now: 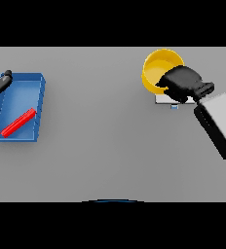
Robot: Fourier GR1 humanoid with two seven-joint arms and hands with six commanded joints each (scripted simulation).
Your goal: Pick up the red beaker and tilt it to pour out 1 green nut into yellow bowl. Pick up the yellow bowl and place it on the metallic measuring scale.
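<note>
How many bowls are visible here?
1. The yellow bowl sits at the table's far right, over the metallic scale, with the right robot hand at its rim. Nothing suggests another.

A plain grey table carries everything. A shallow rectangular blue tray lies directly on it at the left. Well apart from that tray, far across the table to its right and slightly farther back, a flat metallic measuring scale rests on the surface.
</note>
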